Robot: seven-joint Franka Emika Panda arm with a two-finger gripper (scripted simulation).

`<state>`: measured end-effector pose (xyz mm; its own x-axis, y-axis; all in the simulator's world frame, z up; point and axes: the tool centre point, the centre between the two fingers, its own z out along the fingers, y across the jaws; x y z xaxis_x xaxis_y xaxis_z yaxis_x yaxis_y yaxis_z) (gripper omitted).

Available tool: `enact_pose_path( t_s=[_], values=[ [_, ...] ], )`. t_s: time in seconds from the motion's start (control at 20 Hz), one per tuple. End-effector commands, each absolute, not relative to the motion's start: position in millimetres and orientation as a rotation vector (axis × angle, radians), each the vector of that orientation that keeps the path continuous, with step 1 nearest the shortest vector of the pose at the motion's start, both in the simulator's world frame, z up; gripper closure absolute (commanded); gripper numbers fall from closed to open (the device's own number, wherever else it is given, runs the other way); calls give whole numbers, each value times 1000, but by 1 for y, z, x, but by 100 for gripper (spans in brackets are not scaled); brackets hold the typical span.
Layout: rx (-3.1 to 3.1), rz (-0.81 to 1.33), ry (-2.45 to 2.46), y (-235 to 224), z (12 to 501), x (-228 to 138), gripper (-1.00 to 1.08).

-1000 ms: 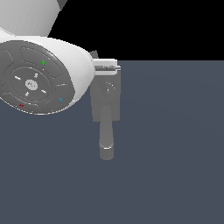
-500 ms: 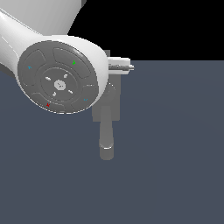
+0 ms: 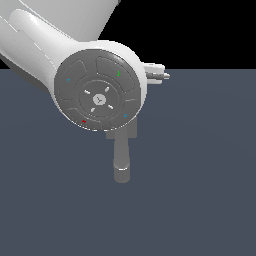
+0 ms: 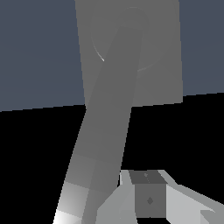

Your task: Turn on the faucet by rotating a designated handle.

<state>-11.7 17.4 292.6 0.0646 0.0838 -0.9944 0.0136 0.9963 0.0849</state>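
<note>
The grey faucet shows in the exterior view as a thick spout (image 3: 121, 159) reaching toward the camera. Its block base (image 3: 132, 131) is mostly hidden behind my arm's big round joint (image 3: 100, 97). The handle is hidden there. My gripper (image 3: 159, 74) peeks out past the joint, beyond the block on the exterior view's right. In the wrist view the block (image 4: 159, 52) carries a round hub, and a long grey bar (image 4: 105, 131) runs from it close past my fingertip (image 4: 148, 199). Whether that bar is the handle or the spout I cannot tell. The jaws' gap is not visible.
The faucet stands on a flat dark blue-grey floor (image 3: 200, 175) that spreads on all sides. Black background lies beyond its far edge. My white arm (image 3: 45, 45) fills the exterior view's upper left.
My arm's round joint has swung toward the exterior view's right and now covers most of the block. The gripper tips moved right with it. The spout has not moved.
</note>
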Motion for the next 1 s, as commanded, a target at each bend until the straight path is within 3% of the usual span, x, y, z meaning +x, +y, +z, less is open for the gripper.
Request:
enact_pose_path(
  t_s=[0.0,0.95],
  values=[
    [65,74,1503,17,293,-12,108],
    [-35,40,1558,-34,286,-1,108]
  ],
)
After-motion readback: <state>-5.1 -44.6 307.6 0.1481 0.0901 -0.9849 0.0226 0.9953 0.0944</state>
